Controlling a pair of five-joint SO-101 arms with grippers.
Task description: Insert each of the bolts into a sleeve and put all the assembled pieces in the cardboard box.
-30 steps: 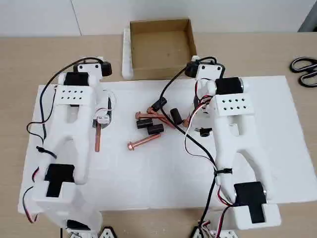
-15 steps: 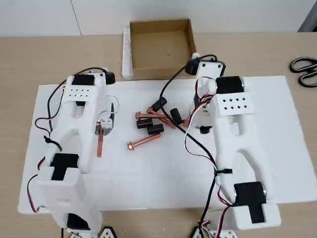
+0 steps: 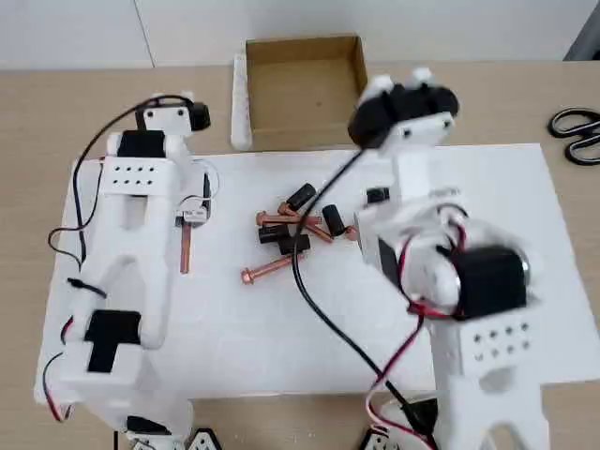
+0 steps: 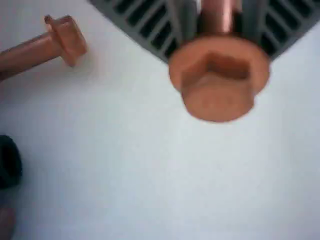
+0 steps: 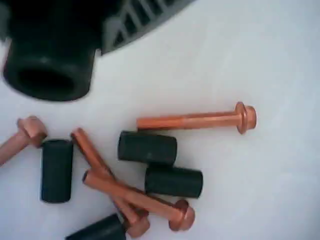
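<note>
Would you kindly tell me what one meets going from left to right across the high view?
Held bolt → lone bolt → pile of bolts and sleeves → right arm → scissors.

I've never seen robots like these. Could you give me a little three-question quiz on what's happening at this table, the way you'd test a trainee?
1. True or false: the cardboard box already has assembled pieces inside.
2. Pick one: what do the left arm's jaws hold? A) a copper bolt B) a screwdriver C) nothing
3. Fill in the missing word: the right arm's jaws hold a black ___.

Key: 1 false, the box is empty. 2 A. 3 sleeve.
</note>
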